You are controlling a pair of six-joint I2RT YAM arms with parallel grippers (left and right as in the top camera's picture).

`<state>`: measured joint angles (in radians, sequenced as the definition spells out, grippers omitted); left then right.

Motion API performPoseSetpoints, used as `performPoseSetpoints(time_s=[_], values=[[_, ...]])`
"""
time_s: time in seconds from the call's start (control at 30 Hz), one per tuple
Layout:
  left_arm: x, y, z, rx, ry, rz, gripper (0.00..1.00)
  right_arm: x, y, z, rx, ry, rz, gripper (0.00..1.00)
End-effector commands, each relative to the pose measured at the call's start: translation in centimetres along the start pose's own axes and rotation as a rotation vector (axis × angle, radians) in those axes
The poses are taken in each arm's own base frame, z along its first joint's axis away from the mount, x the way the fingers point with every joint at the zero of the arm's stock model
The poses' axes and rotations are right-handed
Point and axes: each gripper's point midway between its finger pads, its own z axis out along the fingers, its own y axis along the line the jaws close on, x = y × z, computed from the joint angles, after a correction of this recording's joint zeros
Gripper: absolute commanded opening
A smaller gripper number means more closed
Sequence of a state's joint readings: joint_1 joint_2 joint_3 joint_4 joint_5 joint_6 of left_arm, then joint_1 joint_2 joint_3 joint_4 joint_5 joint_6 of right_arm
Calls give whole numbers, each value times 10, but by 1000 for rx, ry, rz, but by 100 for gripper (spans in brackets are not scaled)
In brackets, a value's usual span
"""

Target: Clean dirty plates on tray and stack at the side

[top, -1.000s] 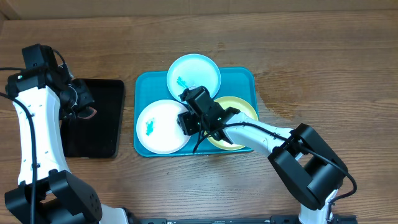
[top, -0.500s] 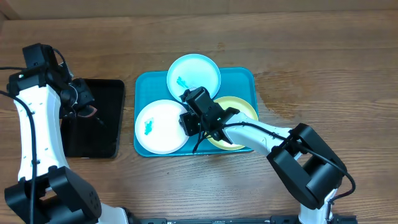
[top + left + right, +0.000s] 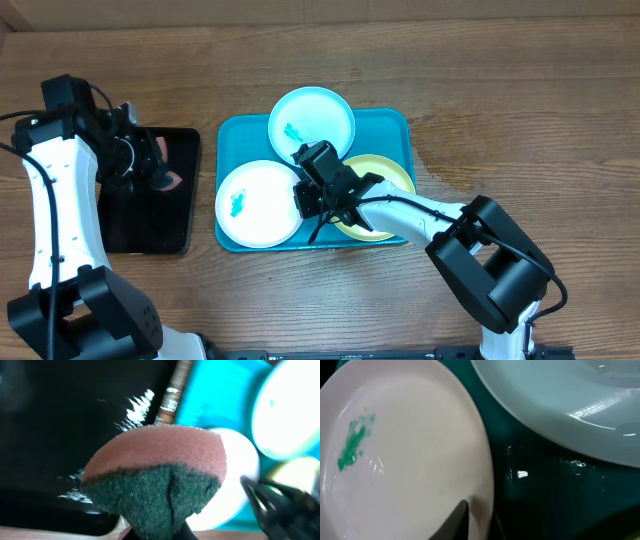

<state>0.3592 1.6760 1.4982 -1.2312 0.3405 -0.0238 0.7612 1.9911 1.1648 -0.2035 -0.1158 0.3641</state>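
Three plates lie on the turquoise tray (image 3: 240, 135): a white plate (image 3: 258, 203) with a green smear at front left, a pale blue plate (image 3: 311, 122) with a smear at the back, and a yellow-green plate (image 3: 385, 180) at right, partly under my right arm. My right gripper (image 3: 303, 198) is closing on the white plate's right rim; the right wrist view shows that rim (image 3: 487, 485) between the jaws (image 3: 480, 527). Over the black tray, my left gripper (image 3: 150, 170) is shut on a pink and green sponge (image 3: 160, 470), scouring side toward the camera.
A narrow black tray (image 3: 150, 215) lies left of the turquoise tray, with a strip of wood between them. Bare wooden table runs along the back and the right side. A dark stain (image 3: 440, 160) marks the wood right of the tray.
The right gripper's jaws are closing on the white plate's rim, and the plate has slid slightly left. My left gripper has moved right over the black tray with the sponge.
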Motion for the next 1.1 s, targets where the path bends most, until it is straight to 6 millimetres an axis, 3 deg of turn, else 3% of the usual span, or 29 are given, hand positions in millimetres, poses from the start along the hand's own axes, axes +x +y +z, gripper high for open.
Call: performPoseSetpoints(time_s=[0.0,0.2,0.33,0.67,1.07], values=[[5,-39,-6,164,-2,145,4,-5,5,3,-12,-9,-2,11],[25,-65,7,176,73,215,4,-8,2,2,-8,-13,13,10],[39,-83,27,176,112,282,4,-9,-5,1,0,-13,48,10],[69,-78,91,70,156,203,4,-10,-13,0,13,-5,85,10],[86,-84,125,77,146,197,11,-9,-13,-1,17,2,86,11]])
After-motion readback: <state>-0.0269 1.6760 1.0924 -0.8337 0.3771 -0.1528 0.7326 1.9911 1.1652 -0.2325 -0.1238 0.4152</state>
